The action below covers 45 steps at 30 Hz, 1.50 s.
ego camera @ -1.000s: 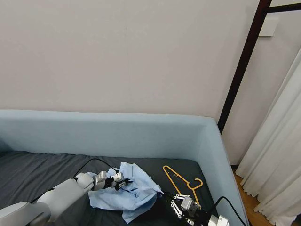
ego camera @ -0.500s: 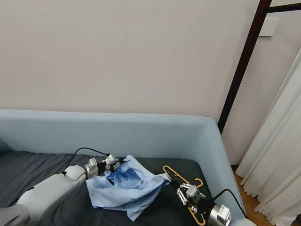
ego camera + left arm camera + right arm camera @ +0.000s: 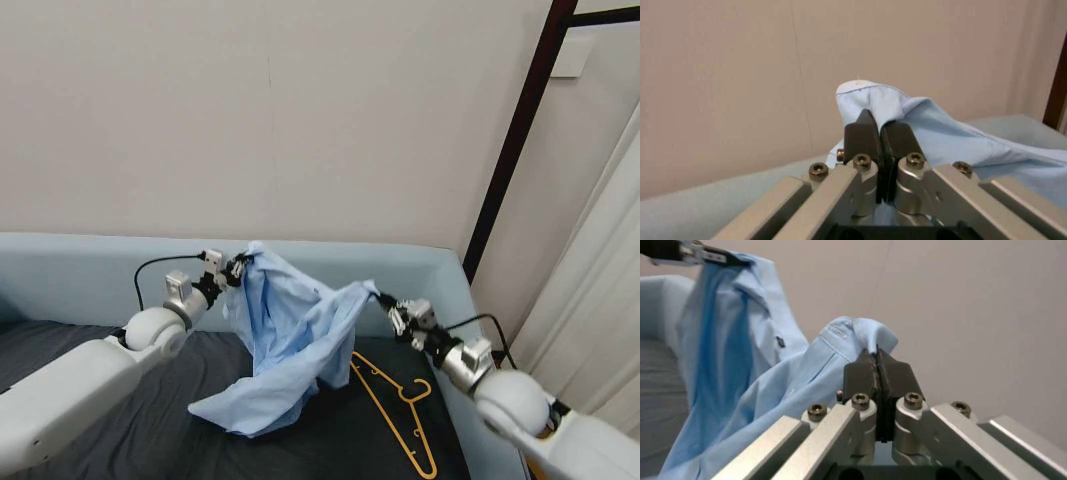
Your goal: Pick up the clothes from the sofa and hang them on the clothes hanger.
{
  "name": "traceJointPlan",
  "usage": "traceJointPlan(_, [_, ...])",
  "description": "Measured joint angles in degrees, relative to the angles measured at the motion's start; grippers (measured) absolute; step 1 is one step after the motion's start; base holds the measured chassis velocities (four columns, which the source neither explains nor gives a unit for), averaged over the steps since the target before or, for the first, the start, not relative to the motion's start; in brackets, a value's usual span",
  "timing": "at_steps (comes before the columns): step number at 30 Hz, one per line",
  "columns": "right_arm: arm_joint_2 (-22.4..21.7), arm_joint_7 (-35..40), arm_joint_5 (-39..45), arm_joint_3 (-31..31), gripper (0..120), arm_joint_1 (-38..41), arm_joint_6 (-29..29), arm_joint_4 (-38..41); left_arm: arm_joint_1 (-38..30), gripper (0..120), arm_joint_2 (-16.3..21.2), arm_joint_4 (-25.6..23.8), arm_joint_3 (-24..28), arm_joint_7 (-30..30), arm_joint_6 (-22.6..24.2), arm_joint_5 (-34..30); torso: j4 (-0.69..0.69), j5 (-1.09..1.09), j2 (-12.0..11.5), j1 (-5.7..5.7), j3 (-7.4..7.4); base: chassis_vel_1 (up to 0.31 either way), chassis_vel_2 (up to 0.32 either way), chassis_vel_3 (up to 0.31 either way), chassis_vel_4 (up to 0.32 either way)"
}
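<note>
One orange hanger [image 3: 393,398] lies on the dark sofa seat [image 3: 80,360], lower right of the head view. Above it, at frame centre, one blue shirt [image 3: 290,335] hangs between two claws. The right gripper [image 3: 384,300] and the left gripper [image 3: 239,266] are each pressed together, pinching its cloth. The shirt's lower end rests on the seat.

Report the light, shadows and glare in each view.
Head view: soft, even light with no glare; the shirt throws a faint shadow on the dark sofa seat beside the hanger. Left wrist view: the left gripper, shut on the shirt, looks dark against an evenly lit wall, with mild sheen on its metal links. Right wrist view: shirt folds below the left gripper are shaded deeper blue.
</note>
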Motion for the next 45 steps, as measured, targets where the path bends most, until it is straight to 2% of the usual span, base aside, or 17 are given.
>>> traceJointPlan(2, [0.4,0.9,2.5,-2.9,0,6.7,-0.5,-1.9,-1.2,0,1.2,-3.1,-2.0,-3.0,1.9,-0.8,0.00,0.02,0.0,0.00,0.00,0.000,0.000,0.000,0.000])
traceJointPlan(3, [0.4,0.9,2.5,-2.9,0,6.7,-0.5,-1.9,-1.2,0,1.2,-3.1,-2.0,-3.0,1.9,-0.8,0.00,0.02,0.0,0.00,0.00,0.000,0.000,0.000,0.000])
traceJointPlan(6, [2.1,2.2,6.1,-6.8,0,16.5,-1.4,-4.2,-3.5,0,2.9,-6.1,-3.5,-7.2,4.1,-1.9,0.02,-0.01,0.0,0.00,0.00,0.000,0.000,0.000,0.000])
traceJointPlan(11, [4.4,3.5,9.4,-11.4,0,24.0,-2.3,-6.8,-5.1,0,4.7,-6.5,-3.8,-7.9,4.3,-1.8,0.01,-0.01,0.0,0.00,-0.01,0.000,0.000,0.000,0.000])
traceJointPlan(17, [6.4,4.7,11.1,-14.8,0,28.1,-2.6,-9.2,-4.9,0,4.0,-6.2,-3.2,-8.8,4.6,-1.3,0.01,-0.01,0.0,0.01,0.00,0.000,0.000,0.000,0.000])
traceJointPlan(20, [5.8,4.9,11.3,-14.9,0,27.8,-2.7,-8.3,-3.4,0,4.2,-7.5,-4.0,-9.4,4.7,-1.0,-0.01,0.00,0.0,0.01,0.01,0.000,0.000,0.000,0.000])
traceJointPlan(23, [3.1,5.2,11.3,-13.6,0,24.8,-3.0,-4.0,4.1,0,6.9,-12.9,-10.6,-9.9,4.8,-0.6,-0.02,0.04,0.0,0.01,0.00,0.000,0.000,0.000,0.000])
traceJointPlan(24, [3.1,5.2,11.3,-13.6,0,24.8,-3.0,-4.0,4.1,0,6.9,-12.9,-10.6,-9.9,4.8,-0.6,-0.02,0.04,0.0,0.01,0.00,0.000,0.000,0.000,0.000])
traceJointPlan(28, [-1.1,5.8,11.6,-8.1,0,18.2,-4.3,5.6,20.4,0,13.9,-22.5,-23.3,-11.7,4.9,-0.4,0.04,-0.01,0.0,0.00,-0.02,0.000,0.000,0.000,0.000])
traceJointPlan(29, [-1.1,5.8,11.6,-8.1,0,18.2,-4.3,5.6,20.4,0,13.9,-22.5,-23.3,-11.7,4.9,-0.4,0.04,-0.01,0.0,0.00,-0.02,0.000,0.000,0.000,0.000])
traceJointPlan(31, [-3.1,6.3,12.2,-4.6,0,14.6,-5.1,9.6,25.8,0,16.8,-26.5,-27.3,-13.1,4.7,-0.7,0.09,0.02,0.0,-0.01,-0.03,0.000,0.000,0.000,0.000])
traceJointPlan(32, [-4.4,6.9,12.6,-2.1,0,12.0,-5.7,11.8,27.3,0,17.5,-28.3,-28.6,-13.6,4.8,-1.1,0.07,0.02,0.0,-0.01,-0.03,0.000,0.000,0.000,0.000])
traceJointPlan(35, [-6.9,8.0,13.2,2.9,0,6.4,-7.1,15.5,27.8,0,18.7,-31.1,-30.1,-14.1,5.4,-1.9,-0.03,0.00,0.0,-0.02,-0.03,0.000,0.000,0.000,0.000])
traceJointPlan(38, [-8.4,8.8,13.7,5.8,0,3.3,-8.3,17.9,27.6,0,19.7,-32.9,-31.1,-14.8,6.6,-2.2,-0.05,0.06,0.0,-0.02,-0.03,0.000,0.000,0.000,0.000])
traceJointPlan(45, [-8.5,11.0,17.4,8.8,0,1.1,-10.9,19.4,26.6,0,19.3,-33.2,-32.6,-16.9,9.2,-3.6,0.02,0.00,0.0,-0.01,-0.01,0.000,0.000,0.000,0.000])
